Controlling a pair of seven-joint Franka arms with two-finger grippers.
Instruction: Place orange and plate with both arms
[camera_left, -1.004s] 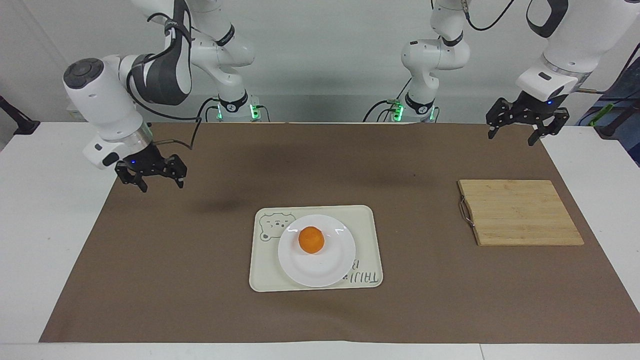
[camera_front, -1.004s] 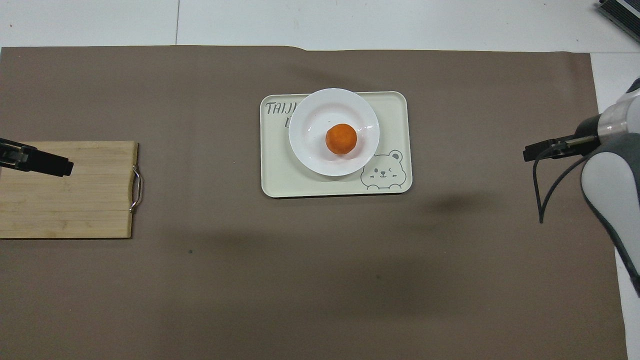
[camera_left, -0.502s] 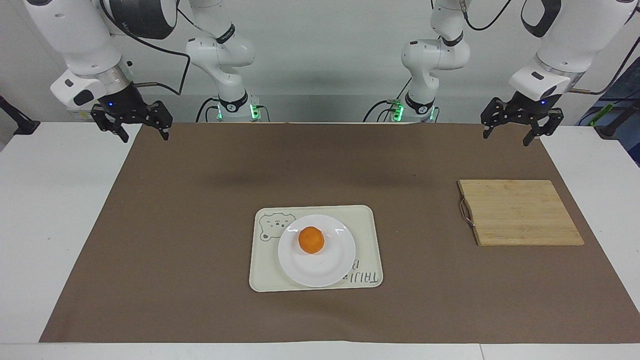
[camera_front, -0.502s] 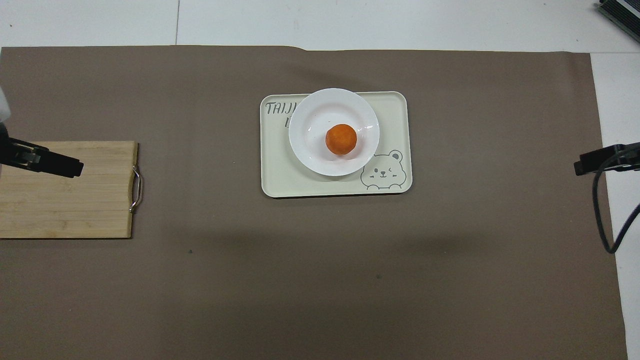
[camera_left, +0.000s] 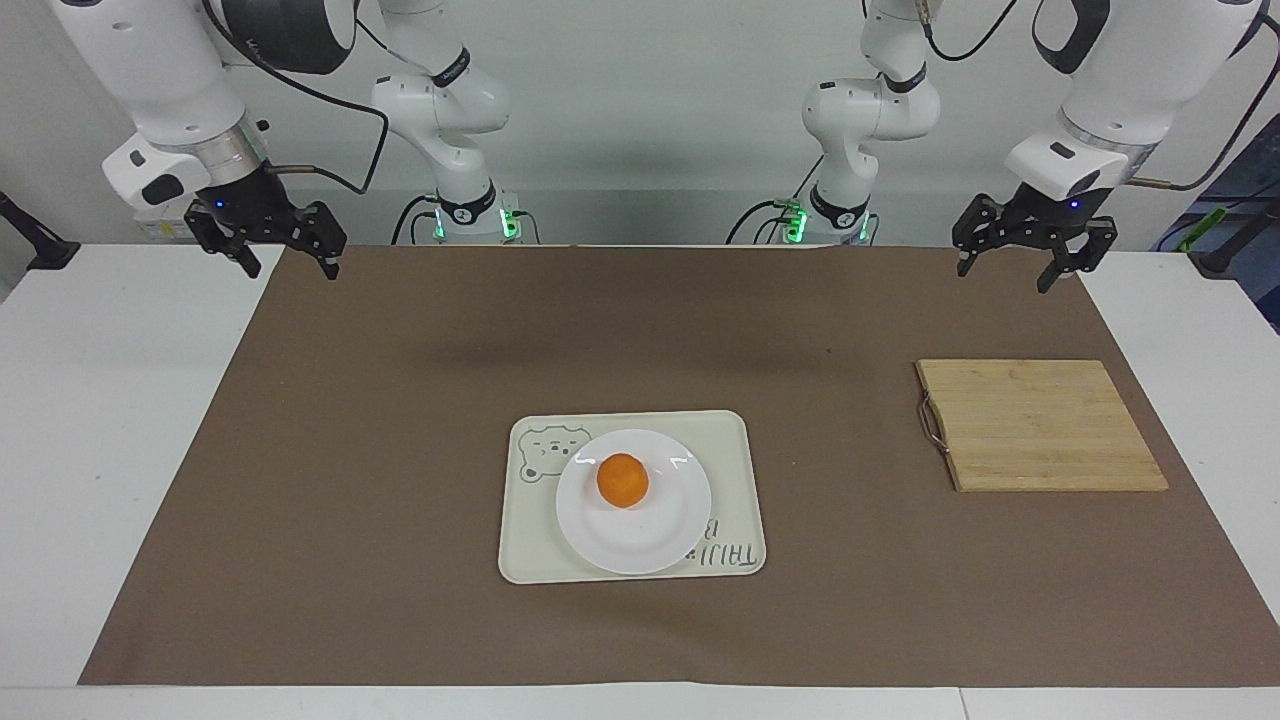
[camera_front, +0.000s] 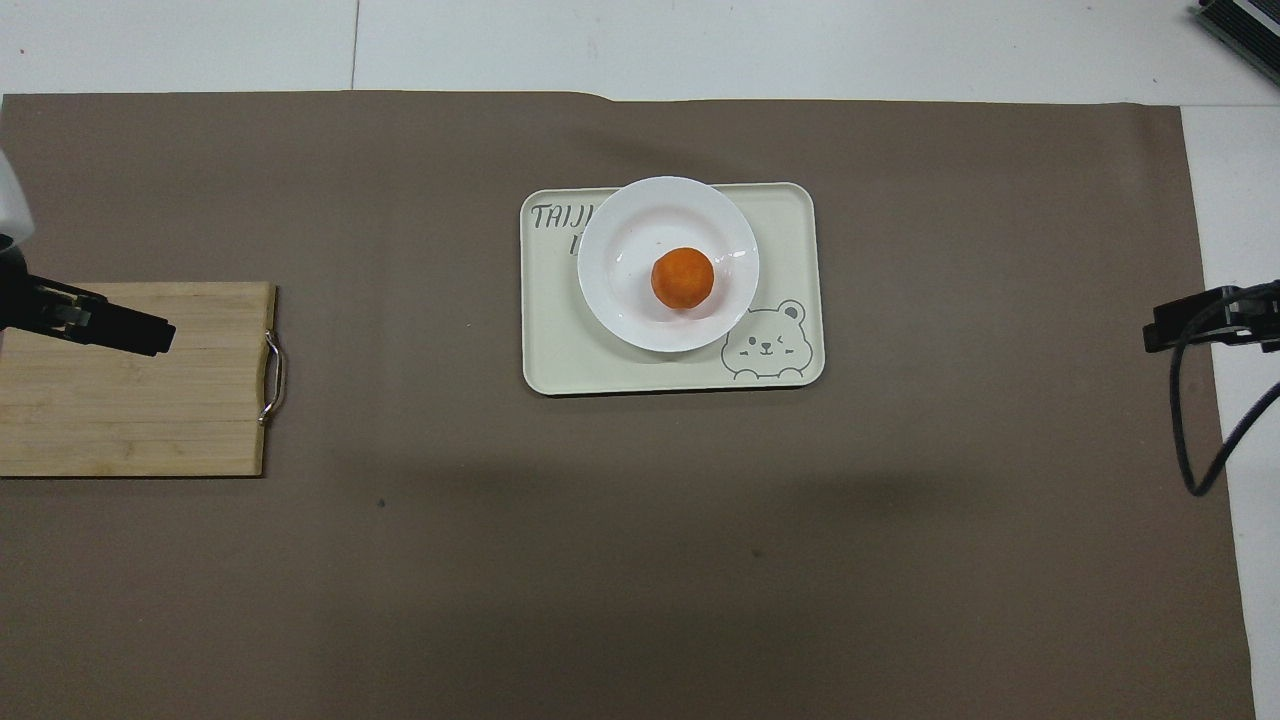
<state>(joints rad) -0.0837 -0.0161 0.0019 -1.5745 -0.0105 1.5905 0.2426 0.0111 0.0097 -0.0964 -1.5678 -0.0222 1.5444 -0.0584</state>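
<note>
White plate (camera_left: 633, 520) upright, orange (camera_left: 622, 479) centred.

The orange (camera_left: 623, 479) sits on the plate (camera_left: 633, 530), the plate on the tray (camera_left: 530, 540). The wooden board (camera_left: 1040, 425) lies toward the left arm's end.

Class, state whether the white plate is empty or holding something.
Holding something: the orange rests in the middle of the plate, which sits on the tray.

Cream tray (camera_front: 800, 260) with printed lettering "TAIJI" at one corner, a second line beneath it hidden by the white plate (camera_front: 620, 310), nothing else legible
</note>
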